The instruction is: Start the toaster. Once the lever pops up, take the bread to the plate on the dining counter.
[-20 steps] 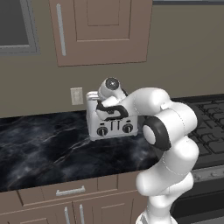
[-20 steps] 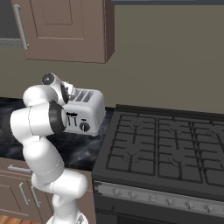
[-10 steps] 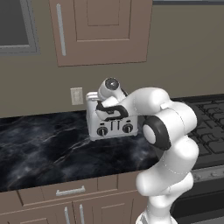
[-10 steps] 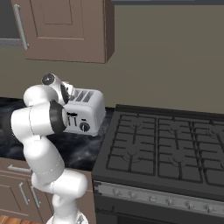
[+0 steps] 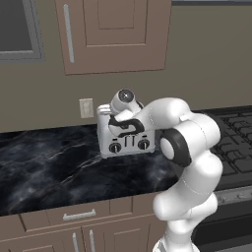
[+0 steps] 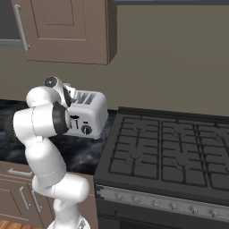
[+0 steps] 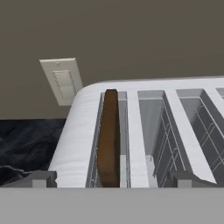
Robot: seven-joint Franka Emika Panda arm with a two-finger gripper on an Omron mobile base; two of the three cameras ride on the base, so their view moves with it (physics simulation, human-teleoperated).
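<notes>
Little has shifted since the earlier frames: the arm sits in nearly the same crook over the toaster [image 5: 126,138], and the base views nearly match. The toaster stands on the black marble-veined counter [image 5: 44,167] toward its back edge, near the end that meets the stove [image 6: 170,152], with a wall outlet [image 7: 63,81] just behind it. In the hand view the gripper [image 7: 111,179] looks at a slant along the slots, its two dark tips spread wide and level with the toaster's near rim, clasping nothing. The bread [image 7: 109,135] stands upright on edge in the leftmost slot, its top edge roughly level with the slot mouth; the other slots show bare wire guides. Whether the lever is down or up cannot be told from these views, since the arm hides part of the front panel. As a judgement, the risk from here lies in the reach: the slice sits about midway between the tips, but they are spread wide, so a straight descent may drive one tip onto the slot rim or the toaster's top rather than either side of the bread. A grip too shallow on that thin edge could also let the slice slip back into the slot on lifting.
</notes>
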